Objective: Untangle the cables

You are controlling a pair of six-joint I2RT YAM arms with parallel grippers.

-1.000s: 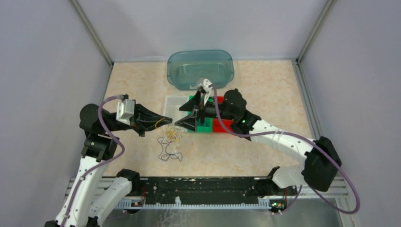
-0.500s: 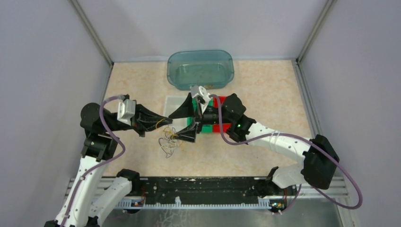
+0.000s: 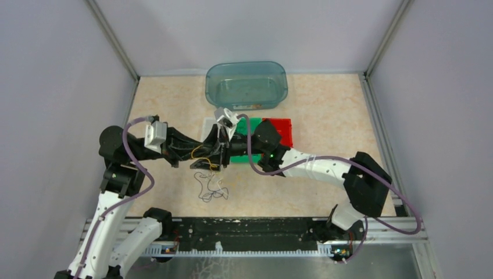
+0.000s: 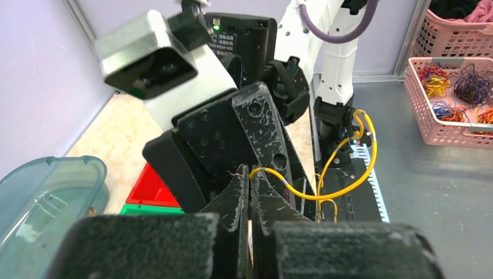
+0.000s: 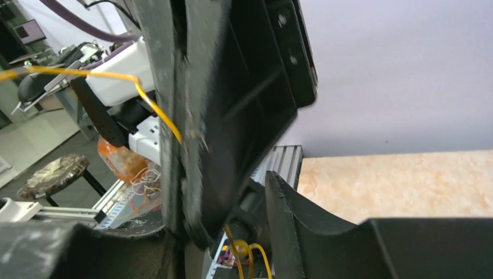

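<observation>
Left gripper [image 3: 195, 152]: black fingers pressed together, pinching the yellow cable [image 4: 347, 187], a thin glossy loop.
Cables [image 3: 209, 187]: hair-thin dark and white wires, a loose tangle trailing below both grippers, centre-left over the speckled beige table [image 3: 325, 110].
Right gripper [image 3: 211, 161]: matte black jaws apart, straddling the left fingertip.
Bin [image 3: 246, 84]: translucent teal plastic, rounded, upper centre.

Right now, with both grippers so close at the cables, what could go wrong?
The right gripper crowds the left gripper, which pinches the yellow cable; it could clamp that gripper's finger instead of wire. The remaining tangle trails down to the table; pulling apart might tighten the knots.
</observation>
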